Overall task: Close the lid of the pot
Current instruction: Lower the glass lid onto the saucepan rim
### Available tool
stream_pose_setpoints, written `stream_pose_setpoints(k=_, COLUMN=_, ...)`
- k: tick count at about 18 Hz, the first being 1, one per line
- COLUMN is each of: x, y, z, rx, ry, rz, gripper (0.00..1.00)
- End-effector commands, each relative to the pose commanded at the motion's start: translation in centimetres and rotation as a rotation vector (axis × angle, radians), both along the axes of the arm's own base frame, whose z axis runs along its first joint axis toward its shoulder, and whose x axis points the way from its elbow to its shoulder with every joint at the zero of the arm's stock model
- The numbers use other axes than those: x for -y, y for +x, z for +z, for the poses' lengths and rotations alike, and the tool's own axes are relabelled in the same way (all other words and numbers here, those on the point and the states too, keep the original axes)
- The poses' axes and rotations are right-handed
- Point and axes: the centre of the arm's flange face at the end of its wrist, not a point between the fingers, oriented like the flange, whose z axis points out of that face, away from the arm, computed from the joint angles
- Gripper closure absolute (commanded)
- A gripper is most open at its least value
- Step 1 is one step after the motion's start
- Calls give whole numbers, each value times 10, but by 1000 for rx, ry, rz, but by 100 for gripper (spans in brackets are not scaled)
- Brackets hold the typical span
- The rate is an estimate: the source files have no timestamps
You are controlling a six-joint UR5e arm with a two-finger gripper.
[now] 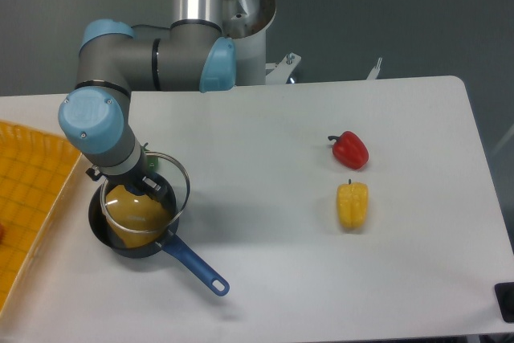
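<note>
Pot (pixel 120 237): small round black saucepan near the table's left side, its long blue handle (pixel 195 266) running out toward the lower right; something yellow fills the inside.
Lid (pixel 161 190): clear glass disc with a thin silver rim – held above the pot, offset a little up and to the right, overlapping most of the pot's mouth.
Gripper (pixel 147 186): mostly hidden under the arm's wrist; it sits at the lid's centre, the fingers clamped on its knob.
Table (pixel 265 142): white.
Yellow tray (pixel 32 190): at the left edge, just beside the pot.
Red pepper (pixel 350 149) and yellow pepper (pixel 352 205): on the right – well apart from the pot.
</note>
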Motion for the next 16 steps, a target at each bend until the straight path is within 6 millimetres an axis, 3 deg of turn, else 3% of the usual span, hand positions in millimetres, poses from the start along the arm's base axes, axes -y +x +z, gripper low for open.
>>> stream_pose_setpoints(k=16, x=-13, y=17, z=-5, rx=-9, ry=32, rz=32, gripper=78)
